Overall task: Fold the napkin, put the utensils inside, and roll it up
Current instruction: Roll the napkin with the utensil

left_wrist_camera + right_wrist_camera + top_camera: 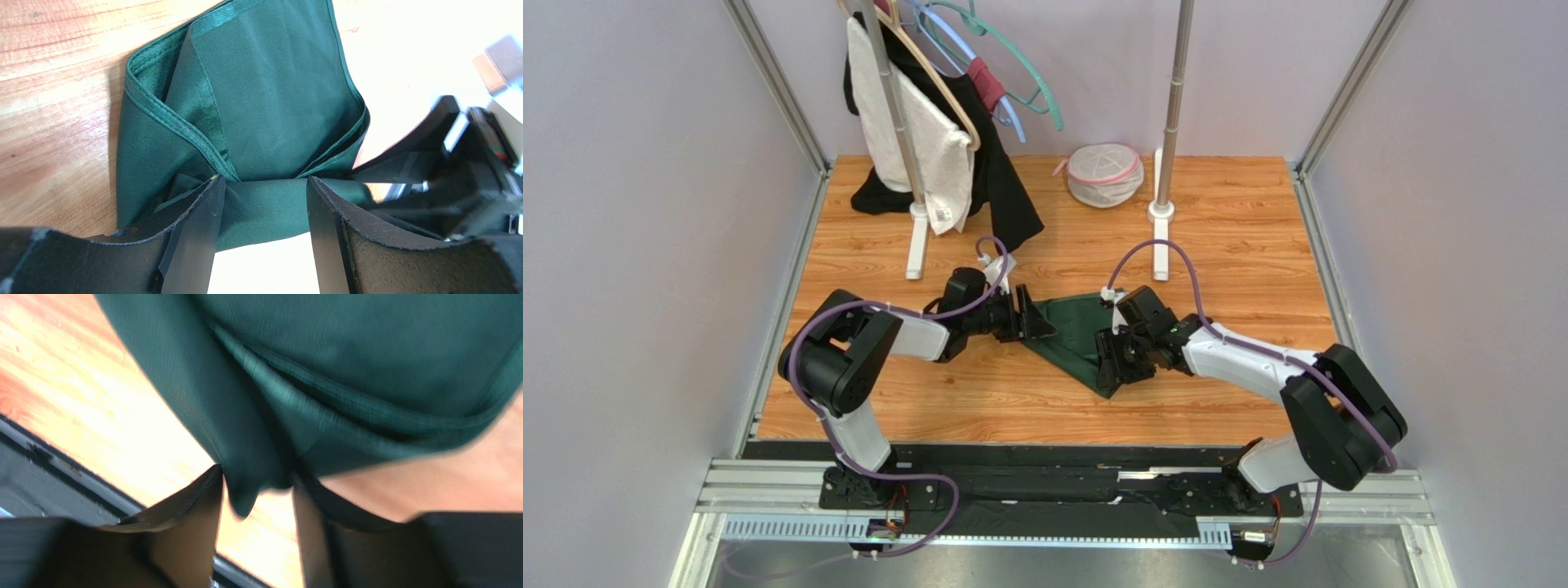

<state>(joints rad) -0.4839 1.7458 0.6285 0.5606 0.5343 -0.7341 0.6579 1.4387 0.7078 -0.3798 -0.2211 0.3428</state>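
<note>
Dark green cloth napkin sits mid-way on the orange wooden table, bunched into a rough triangle, so I'd call this the folding step. Left gripper is open over its 9 o'clock edge, and right gripper is clamped on the 4 o'clock corner. Next move probably needs a flat, crisp fold before letting go. No fork in view.
</note>
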